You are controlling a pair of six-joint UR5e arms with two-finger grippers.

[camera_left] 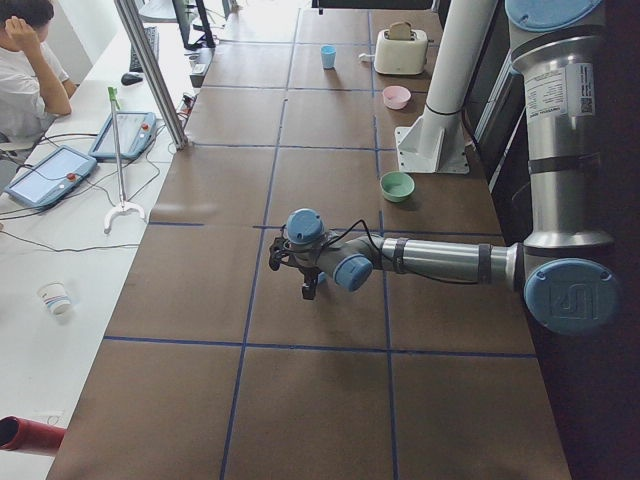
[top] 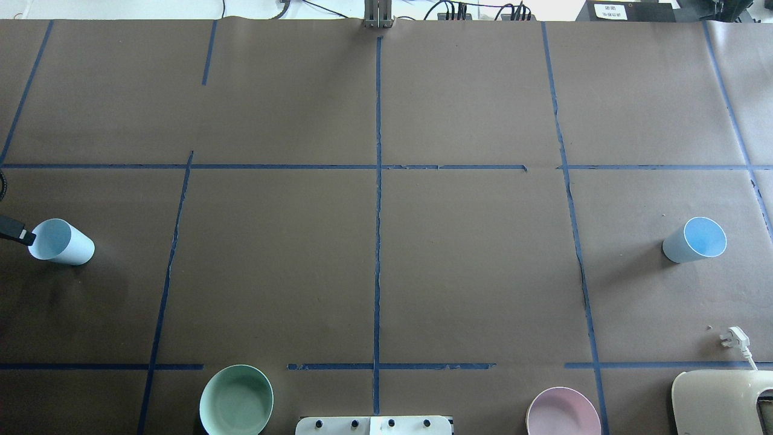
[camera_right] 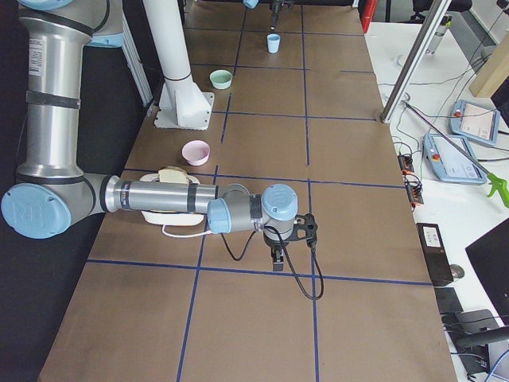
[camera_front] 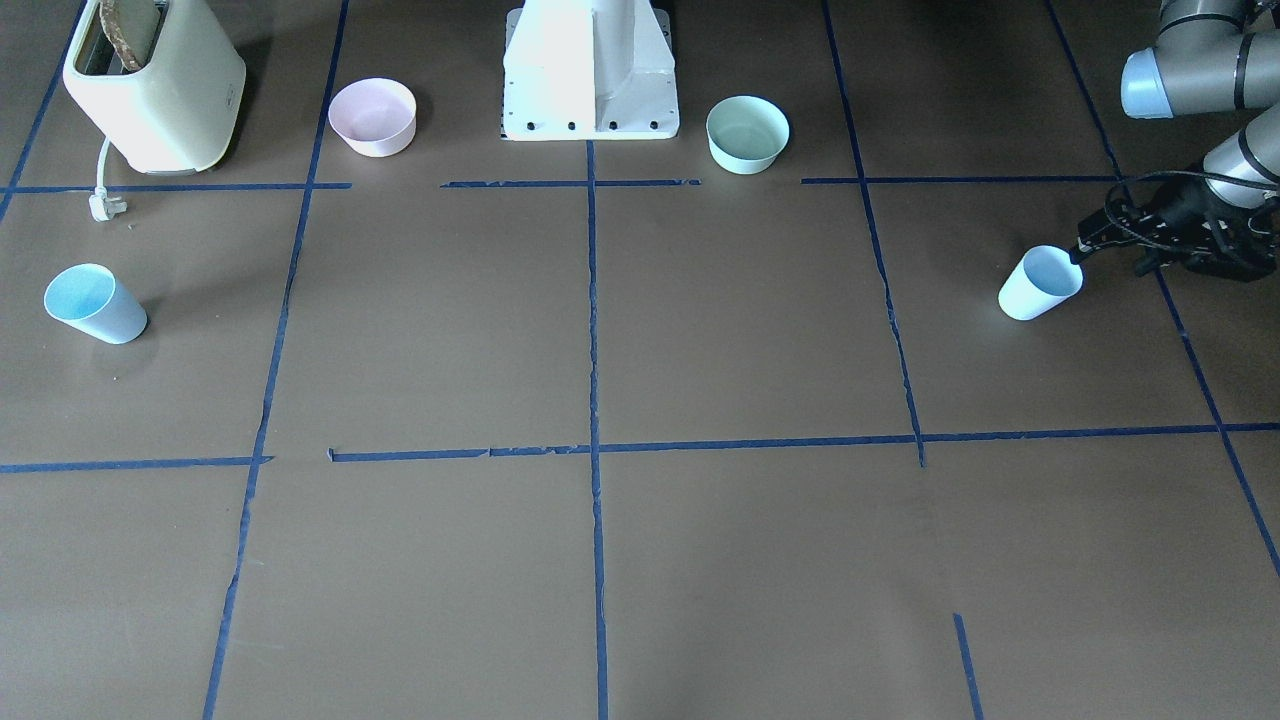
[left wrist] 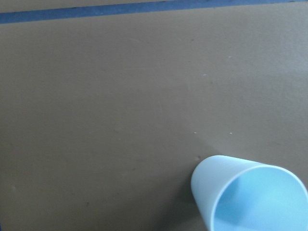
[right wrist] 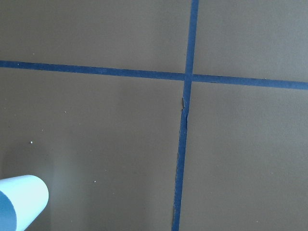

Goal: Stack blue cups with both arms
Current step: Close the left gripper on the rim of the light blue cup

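Observation:
One blue cup (camera_front: 1035,288) stands upright at the table's left end; it also shows in the overhead view (top: 66,243) and the left wrist view (left wrist: 240,192). My left gripper (camera_front: 1082,252) is right beside its rim, with a fingertip (top: 23,234) at the rim's outer side. It is open. The other blue cup (camera_front: 95,305) stands upright at the right end (top: 694,240), and its edge shows in the right wrist view (right wrist: 21,199). My right gripper (camera_right: 277,256) shows only in the exterior right view, pointing down and open.
A pink bowl (camera_front: 372,117) and a mint-green bowl (camera_front: 747,133) stand either side of the white pedestal (camera_front: 590,70). A cream toaster (camera_front: 150,85) with its plug (camera_front: 103,205) sits behind the right cup. Blue tape lines cross the brown table.

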